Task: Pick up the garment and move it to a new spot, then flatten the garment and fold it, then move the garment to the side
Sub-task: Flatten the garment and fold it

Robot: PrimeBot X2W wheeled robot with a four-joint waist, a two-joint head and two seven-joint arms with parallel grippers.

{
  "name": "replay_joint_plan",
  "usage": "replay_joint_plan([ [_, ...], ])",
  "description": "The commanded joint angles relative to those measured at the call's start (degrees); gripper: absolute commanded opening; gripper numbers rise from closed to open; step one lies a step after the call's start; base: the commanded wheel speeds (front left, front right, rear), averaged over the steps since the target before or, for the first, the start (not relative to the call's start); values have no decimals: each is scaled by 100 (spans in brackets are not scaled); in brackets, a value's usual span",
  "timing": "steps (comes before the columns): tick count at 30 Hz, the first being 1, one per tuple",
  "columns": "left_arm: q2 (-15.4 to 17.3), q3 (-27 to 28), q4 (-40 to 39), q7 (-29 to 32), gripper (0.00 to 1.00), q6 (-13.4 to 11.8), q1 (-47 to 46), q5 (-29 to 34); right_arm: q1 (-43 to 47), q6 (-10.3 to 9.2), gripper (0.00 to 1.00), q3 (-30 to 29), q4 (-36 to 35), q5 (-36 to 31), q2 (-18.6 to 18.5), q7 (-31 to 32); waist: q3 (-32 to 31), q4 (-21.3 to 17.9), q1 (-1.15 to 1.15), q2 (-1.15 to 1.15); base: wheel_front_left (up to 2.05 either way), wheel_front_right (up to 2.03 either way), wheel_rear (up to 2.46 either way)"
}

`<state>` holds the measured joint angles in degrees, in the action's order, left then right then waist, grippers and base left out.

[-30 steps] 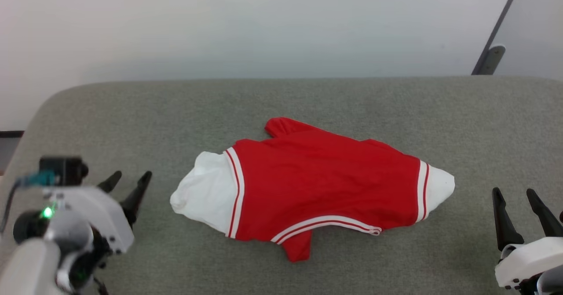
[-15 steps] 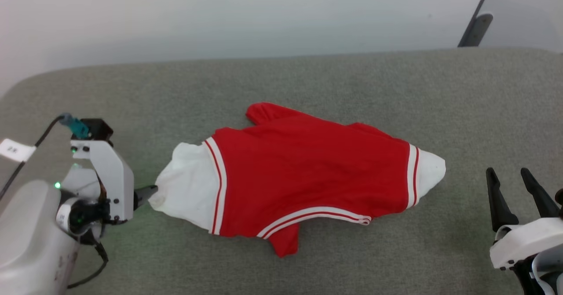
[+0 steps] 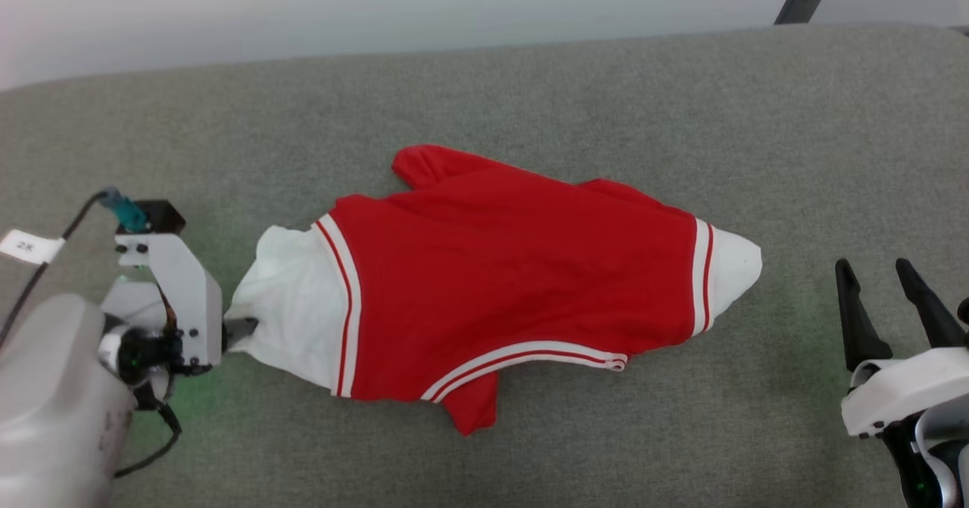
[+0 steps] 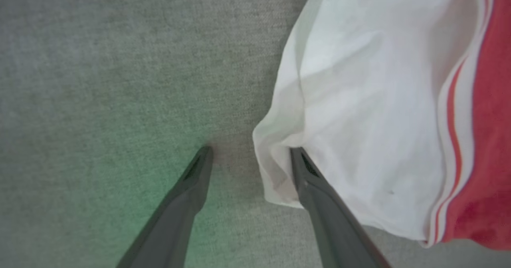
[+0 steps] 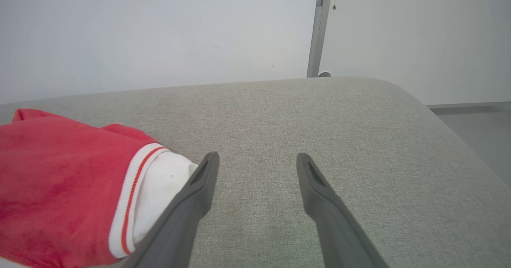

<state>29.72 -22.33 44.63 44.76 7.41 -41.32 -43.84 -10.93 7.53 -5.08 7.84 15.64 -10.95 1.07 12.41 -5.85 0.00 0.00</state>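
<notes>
left gripper (image 4: 251,150): head view hides its fingers behind the wrist bracket (image 3: 185,296), bar one tip.
garment (image 3: 522,266): cut by both wrist views' edges.
right gripper (image 3: 871,266): base cut off at the corner.

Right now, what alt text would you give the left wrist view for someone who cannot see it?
The left arm's two dark fingers stand open over the white end of a red garment with white stripe trim, its edge between them, on grey fabric.

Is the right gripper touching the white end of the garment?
Apart. The head view shows a strip of bare grey cushion between the right gripper and the white tip of the garment.
</notes>
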Motion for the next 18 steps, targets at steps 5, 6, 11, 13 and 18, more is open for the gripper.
replay_joint_plan([
  [5,-236,-222,394,18,0,-1,26,-184,-83,-8,100,231,-14,176,-94,333,155,-7,0,0,0,0,0],
  [6,-251,-272,413,25,0,0,20,-225,-72,-8,100,296,-15,234,-121,433,160,8,0,0,0,0,0],
  [11,-219,-444,373,-40,0,1,-83,-438,-120,-8,100,700,-62,624,-311,1027,188,117,0,0,0,0,0],
  [13,-202,-509,371,-79,0,1,-155,-491,-218,-8,100,903,-92,785,-410,1265,210,169,0,0,0,0,0],
  [18,-235,-642,348,-255,0,0,-360,-605,-545,-8,100,1222,57,1037,-611,1749,305,322,0,0,0,0,0],
])
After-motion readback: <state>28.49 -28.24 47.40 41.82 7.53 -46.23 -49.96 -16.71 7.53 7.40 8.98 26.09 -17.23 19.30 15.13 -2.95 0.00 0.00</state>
